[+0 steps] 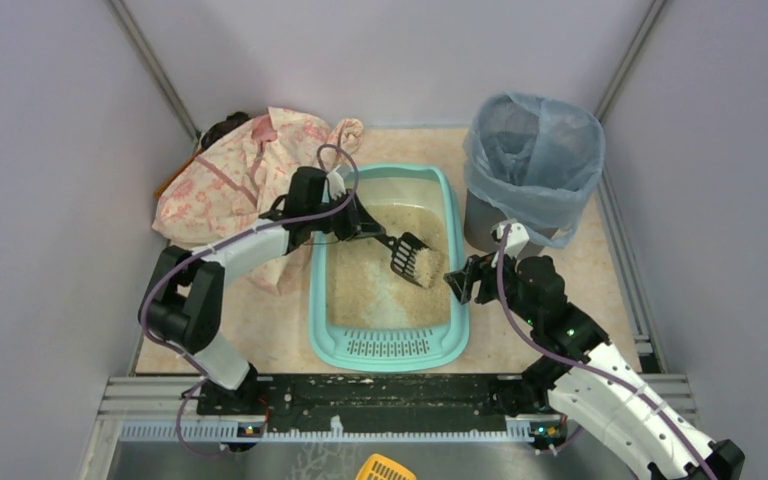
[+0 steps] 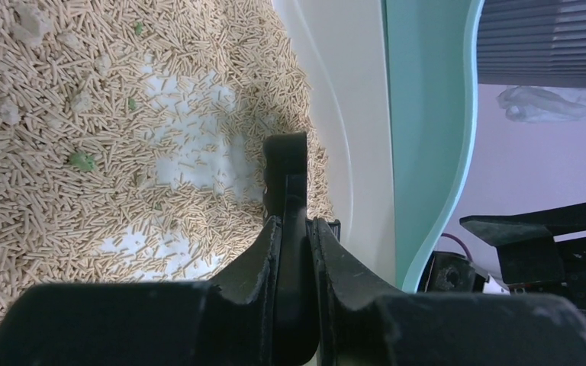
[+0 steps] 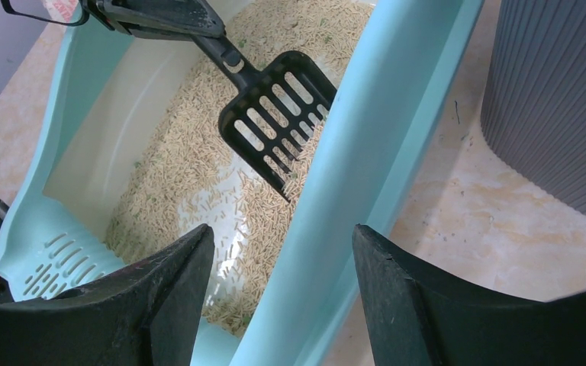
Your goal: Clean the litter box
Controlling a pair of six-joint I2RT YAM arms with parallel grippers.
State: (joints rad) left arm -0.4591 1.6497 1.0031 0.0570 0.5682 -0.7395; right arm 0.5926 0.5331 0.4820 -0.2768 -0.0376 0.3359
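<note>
The turquoise litter box lies mid-table, its slotted grille at the near end, beige litter inside. My left gripper is shut on the handle of a black slotted scoop, whose blade rests in the litter by the box's right wall. In the left wrist view the handle sits between my fingers, with small green bits in the litter. My right gripper is open, straddling the box's right rim. The right wrist view shows the scoop.
A grey bin lined with a blue bag stands at the back right, close to the box. A pink floral cloth lies at the back left. A yellow slotted thing lies below the front rail.
</note>
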